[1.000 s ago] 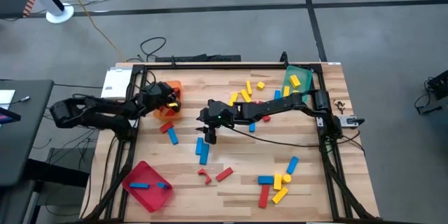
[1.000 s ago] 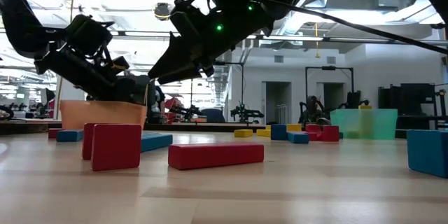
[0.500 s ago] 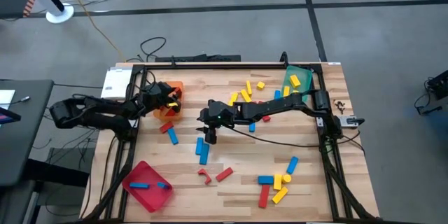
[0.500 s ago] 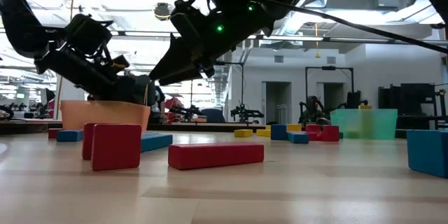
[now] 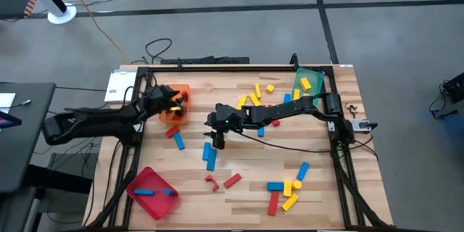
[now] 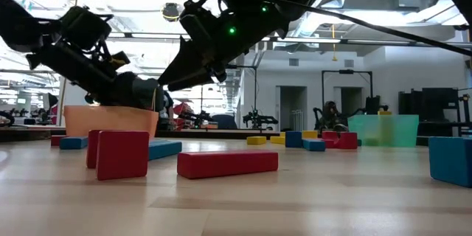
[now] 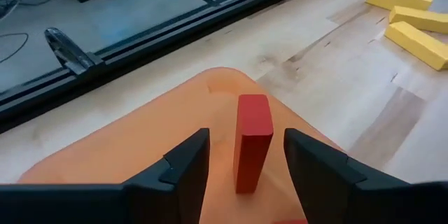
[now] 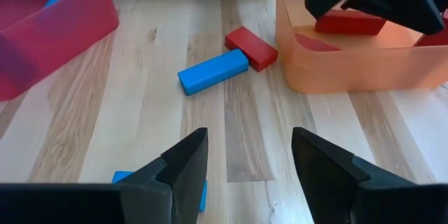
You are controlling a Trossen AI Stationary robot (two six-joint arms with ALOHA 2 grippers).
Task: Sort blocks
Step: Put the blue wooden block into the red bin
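Red, blue and yellow blocks lie scattered over the wooden table. My left gripper [image 5: 174, 104] hovers open over the orange tray [image 5: 178, 116] at the table's far left. A red block [image 7: 252, 140] stands on end on the tray floor between its fingers, untouched, with a gap on each side. My right gripper [image 5: 217, 141] stands open near the table's middle, above a blue block [image 8: 123, 177] that shows partly behind its fingers. A blue block [image 8: 213, 70] and a red block [image 8: 250, 47] lie touching on the table between the orange tray [image 8: 350, 66] and the red tray [image 8: 56, 24].
The red tray [image 5: 152, 193] with blue blocks stands at the near left and the green tray [image 5: 307, 83] with a yellow block at the far right. Yellow blocks [image 5: 252, 97] cluster at the far middle. Mixed blocks [image 5: 286, 191] lie near right, and two red ones [image 5: 230, 180] near the middle.
My left arm has drawn back a little toward the table's left edge and its gripper has risen slightly over the orange tray. My right arm has kept still.
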